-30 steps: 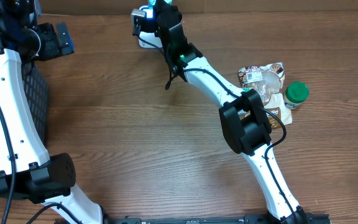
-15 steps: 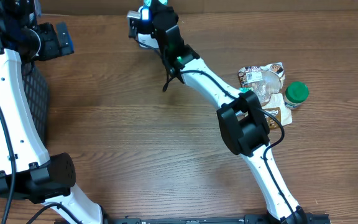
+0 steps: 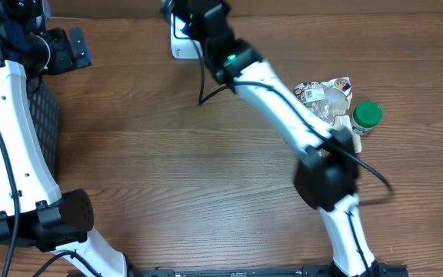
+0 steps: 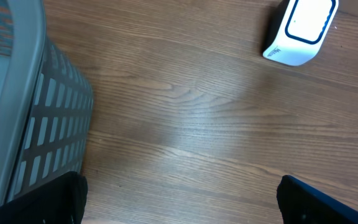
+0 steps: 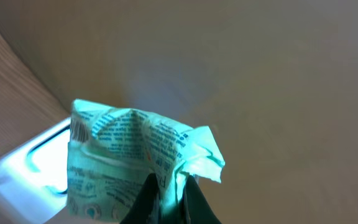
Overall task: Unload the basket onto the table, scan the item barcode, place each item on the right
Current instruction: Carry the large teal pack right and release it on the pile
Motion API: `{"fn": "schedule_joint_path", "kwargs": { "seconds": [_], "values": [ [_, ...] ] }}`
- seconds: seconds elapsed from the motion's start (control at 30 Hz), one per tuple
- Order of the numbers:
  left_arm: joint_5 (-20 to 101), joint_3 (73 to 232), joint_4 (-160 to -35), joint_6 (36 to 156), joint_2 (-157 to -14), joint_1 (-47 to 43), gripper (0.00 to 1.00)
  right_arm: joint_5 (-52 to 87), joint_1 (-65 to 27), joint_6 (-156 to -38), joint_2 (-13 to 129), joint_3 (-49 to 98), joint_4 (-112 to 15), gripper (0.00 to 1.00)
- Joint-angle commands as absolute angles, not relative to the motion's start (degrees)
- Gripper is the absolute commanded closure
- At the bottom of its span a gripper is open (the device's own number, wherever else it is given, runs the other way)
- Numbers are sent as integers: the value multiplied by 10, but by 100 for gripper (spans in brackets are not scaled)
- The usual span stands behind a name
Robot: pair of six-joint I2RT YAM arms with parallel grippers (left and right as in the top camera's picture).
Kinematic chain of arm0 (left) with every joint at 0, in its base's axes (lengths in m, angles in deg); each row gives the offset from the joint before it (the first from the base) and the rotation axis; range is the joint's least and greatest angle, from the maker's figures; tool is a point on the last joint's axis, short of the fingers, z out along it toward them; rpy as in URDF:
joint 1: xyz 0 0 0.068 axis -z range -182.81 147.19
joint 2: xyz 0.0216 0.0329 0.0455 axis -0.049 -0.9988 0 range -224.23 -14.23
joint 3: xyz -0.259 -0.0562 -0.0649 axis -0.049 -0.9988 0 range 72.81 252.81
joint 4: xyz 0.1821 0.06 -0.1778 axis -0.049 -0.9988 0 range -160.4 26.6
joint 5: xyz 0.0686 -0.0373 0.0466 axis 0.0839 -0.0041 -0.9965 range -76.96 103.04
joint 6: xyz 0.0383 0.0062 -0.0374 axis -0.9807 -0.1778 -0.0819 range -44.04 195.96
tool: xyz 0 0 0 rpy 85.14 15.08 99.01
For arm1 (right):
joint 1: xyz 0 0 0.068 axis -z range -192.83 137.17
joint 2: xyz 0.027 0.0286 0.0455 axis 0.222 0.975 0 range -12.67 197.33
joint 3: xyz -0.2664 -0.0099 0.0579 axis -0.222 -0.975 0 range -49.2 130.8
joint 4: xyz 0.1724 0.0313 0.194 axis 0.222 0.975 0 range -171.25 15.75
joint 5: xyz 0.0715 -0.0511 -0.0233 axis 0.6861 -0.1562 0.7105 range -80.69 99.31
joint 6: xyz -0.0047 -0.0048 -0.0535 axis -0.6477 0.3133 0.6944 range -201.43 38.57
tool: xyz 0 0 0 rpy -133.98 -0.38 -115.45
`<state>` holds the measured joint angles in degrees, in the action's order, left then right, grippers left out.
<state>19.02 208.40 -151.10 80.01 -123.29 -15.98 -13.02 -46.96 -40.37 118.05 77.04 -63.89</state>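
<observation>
Right wrist shows your right gripper [image 5: 166, 196] clamped on the packet [image 5: 135, 155], held just over the scanner [image 5: 33, 165] (its lit window faces the packet); your left gripper [image 4: 188, 202] gapes empty, well apart

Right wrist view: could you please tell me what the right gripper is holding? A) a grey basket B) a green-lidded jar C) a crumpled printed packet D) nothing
C: the right gripper is shut on a crumpled printed packet, close to the white scanner.
</observation>
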Motion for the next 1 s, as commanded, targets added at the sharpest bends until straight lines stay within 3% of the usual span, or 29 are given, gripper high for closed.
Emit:
{"fn": "schedule_joint_path", "kwargs": {
  "seconds": [0.0,0.13,0.5,0.67,0.97],
  "values": [
    [197,2089,-1510,792,-1225,-159,0,-144,-464,-690,1046,782,-519,96],
    [197,2089,-1510,792,-1225,-159,0,-134,-452,-858,949,782,-295,96],
    [197,2089,-1510,792,-1225,-159,1,-64,-339,-1114,864,778,47,96],
    [197,2089,-1510,792,-1225,-159,0,-59,-266,-1147,866,684,58,96],
    [197,2089,-1510,792,-1225,-159,0,-17,-194,-1147,866,454,-109,96]
  ]
}}
